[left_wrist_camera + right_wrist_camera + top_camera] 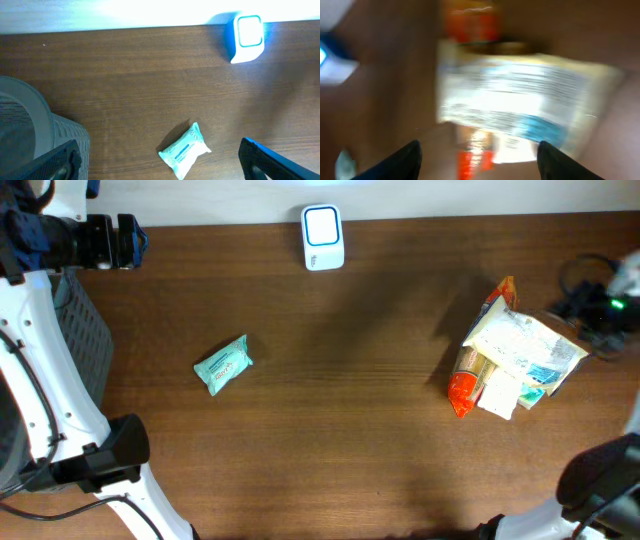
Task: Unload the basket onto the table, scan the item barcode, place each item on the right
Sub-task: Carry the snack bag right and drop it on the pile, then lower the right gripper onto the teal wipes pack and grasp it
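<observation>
A white scanner (pixel 322 237) with a lit blue face stands at the table's far edge, also visible as the scanner (pixel 246 37). A teal wipes packet (pixel 223 364) lies left of centre. At the right lies a pile: a cream printed packet (pixel 523 348) on top of an orange packet (pixel 462 385). My right gripper (pixel 603 306) hovers just right of the pile. In the blurred right wrist view it (pixel 480 144) is open above the cream packet (pixel 520 100), holding nothing. My left gripper (pixel 159 143) is wide open above the teal packet (pixel 185 150), well clear of it.
A grey mesh basket (pixel 85 340) stands at the left edge, also seen as the basket (pixel 30 130) in the left wrist view. Bare brown tabletop (pixel 350 410) lies between the teal packet and the pile. Dark cables (pixel 585 275) sit at the far right.
</observation>
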`<state>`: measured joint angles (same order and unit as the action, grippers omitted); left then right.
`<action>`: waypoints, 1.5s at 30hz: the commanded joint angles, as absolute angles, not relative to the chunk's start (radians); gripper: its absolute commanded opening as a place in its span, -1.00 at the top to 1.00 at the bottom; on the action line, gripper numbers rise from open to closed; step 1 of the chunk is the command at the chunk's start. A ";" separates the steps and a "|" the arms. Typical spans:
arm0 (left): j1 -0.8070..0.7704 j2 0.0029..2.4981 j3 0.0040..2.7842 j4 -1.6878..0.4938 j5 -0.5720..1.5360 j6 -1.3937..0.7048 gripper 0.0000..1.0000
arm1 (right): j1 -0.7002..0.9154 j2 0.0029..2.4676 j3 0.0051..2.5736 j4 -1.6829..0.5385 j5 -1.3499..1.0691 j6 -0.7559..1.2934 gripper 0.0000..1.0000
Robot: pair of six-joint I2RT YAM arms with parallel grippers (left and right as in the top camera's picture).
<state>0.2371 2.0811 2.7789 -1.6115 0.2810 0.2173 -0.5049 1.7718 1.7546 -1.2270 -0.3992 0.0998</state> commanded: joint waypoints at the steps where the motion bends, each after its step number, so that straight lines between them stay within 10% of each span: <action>1: 0.241 2.072 2.782 -1.610 0.289 0.223 -0.98 | -0.279 1.761 1.770 -1.182 -0.550 0.060 -0.43; 15: 0.241 2.072 2.782 -1.611 0.289 0.223 -0.98 | 0.648 2.216 1.770 -0.423 -0.543 0.232 -0.37; 24: 0.241 2.072 2.782 -1.611 0.289 0.223 -0.98 | 0.699 2.354 1.770 -0.325 -0.433 0.309 0.04; 29: 0.241 2.072 2.782 -1.611 0.289 0.223 -0.98 | 0.680 2.351 1.783 -0.263 -0.465 0.310 -0.23; 45: 0.241 2.072 2.782 -1.611 0.289 0.223 -0.98 | 0.862 2.387 1.792 -0.249 -0.273 0.236 -0.11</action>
<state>0.2371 2.0811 2.7789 -1.6119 0.2810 0.2173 0.8707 2.3474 1.7771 -0.2317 -0.3550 0.2581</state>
